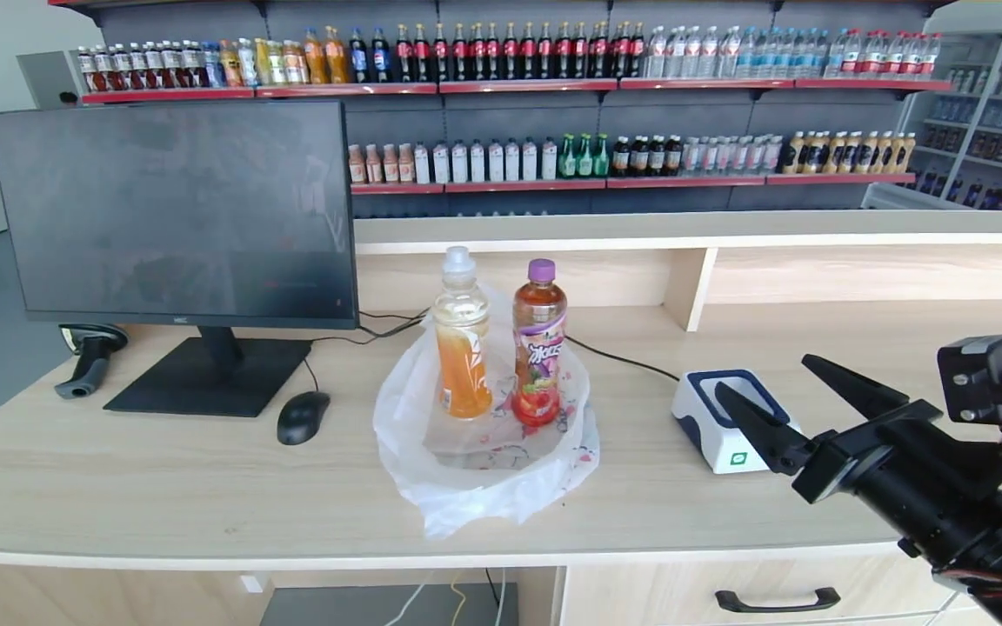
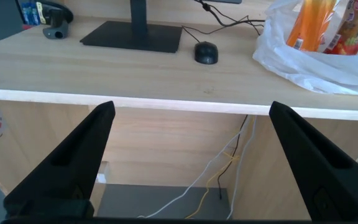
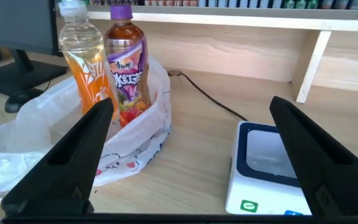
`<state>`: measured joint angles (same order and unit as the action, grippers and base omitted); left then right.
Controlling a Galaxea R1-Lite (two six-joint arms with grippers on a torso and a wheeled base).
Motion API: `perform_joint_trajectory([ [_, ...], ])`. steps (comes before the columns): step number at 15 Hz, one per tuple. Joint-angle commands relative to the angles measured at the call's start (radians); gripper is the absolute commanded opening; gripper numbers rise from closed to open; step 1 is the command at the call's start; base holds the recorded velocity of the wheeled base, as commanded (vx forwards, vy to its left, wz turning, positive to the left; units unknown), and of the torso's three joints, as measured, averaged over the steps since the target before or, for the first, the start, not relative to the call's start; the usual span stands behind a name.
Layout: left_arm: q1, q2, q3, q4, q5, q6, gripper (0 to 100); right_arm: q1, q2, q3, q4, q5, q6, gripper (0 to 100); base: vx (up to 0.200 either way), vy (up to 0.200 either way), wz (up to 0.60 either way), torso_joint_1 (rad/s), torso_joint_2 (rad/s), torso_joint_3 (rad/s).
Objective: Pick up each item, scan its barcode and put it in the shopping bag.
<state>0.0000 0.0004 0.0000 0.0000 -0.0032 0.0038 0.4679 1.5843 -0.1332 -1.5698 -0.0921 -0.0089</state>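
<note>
White plastic shopping bag (image 1: 484,487) lies crumpled open approx. mid-desk on the desk (image 1: 162,487). Two bottles stand upright inside it, side by side & nearly touching: orange-drink bottle (image 1: 462,348) w/ clear cap in the bag's left half, purple-cap bottle (image 1: 539,348) of reddish drink in its right half. Barcode scanner (image 1: 705,422), a white & blue box, sits on the desk right of the bag, near but apart. A black cable (image 1: 623,358) runs from behind the bag toward it. R hand (image 1: 762,374) hangs above the desk right of the bag, fingers spread wide & grasping nothing; in head view one tip overlaps the scanner, both tips pointing toward the bag. L hand (image 2: 191,107) is likewise released, fingers wide apart w/ nothing between, held low in front of the desk's front edge, at about the bag's level & well apart from it. Left of the bag: black mouse (image 1: 303,417) near, then monitor (image 1: 175,213) on its stand, & farthest a black handheld scanner (image 1: 88,356). Behind the bag, past the desk's raised back, stand shelves (image 1: 605,85) of drink bottles.
</note>
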Motion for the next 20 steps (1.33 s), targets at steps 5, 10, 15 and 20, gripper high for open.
perform_joint_trajectory([
  [5,0.0,0.0,0.0,0.0,0.0,-0.001,100,0.002,-0.009,-0.009,-0.001,0.002,-0.008,100,0.0,-0.2,0.0,0.0,0.0,0.001],
  [10,0.0,0.0,0.0,0.0,0.0,-0.001,100,0.002,-0.018,-0.008,-0.001,0.002,-0.013,100,0.0,-0.2,0.0,0.001,0.0,0.001],
  [15,0.0,0.0,0.0,0.0,0.0,-0.001,100,0.002,-0.029,0.012,-0.001,0.002,-0.013,100,0.0,-0.2,0.0,0.002,0.01,0.002],
  [20,0.0,0.0,0.0,0.0,0.0,0.001,100,0.003,-0.029,0.018,-0.001,0.002,-0.013,100,0.0,-0.2,0.0,0.0,0.0,0.003],
])
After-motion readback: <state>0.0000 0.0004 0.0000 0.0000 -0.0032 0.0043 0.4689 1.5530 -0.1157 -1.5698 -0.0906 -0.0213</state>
